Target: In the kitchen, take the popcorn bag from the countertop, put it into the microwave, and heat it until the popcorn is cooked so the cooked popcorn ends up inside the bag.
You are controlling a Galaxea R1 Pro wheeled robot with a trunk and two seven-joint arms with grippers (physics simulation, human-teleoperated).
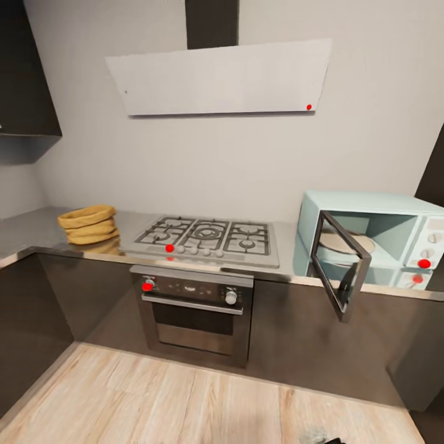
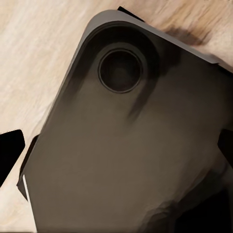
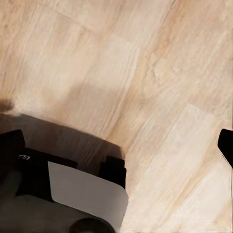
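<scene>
On the grey countertop (image 1: 37, 231) sits a wrinkled mustard popcorn bag (image 1: 89, 224); gripper states unclear.

Both arms hang low, wrist cameras aimed straight down. The left gripper (image 2: 116, 145) hovers over the robot's dark base (image 2: 121, 160), black fingertips (image 2: 9, 155) spread at the frame edges. The right gripper (image 3: 116, 145) likewise shows fingertips (image 3: 225, 145) wide apart.

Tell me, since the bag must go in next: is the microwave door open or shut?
Open. The microwave has its dark glass door swung out over the countertop edge, baring the pale cavity and turntable.
</scene>
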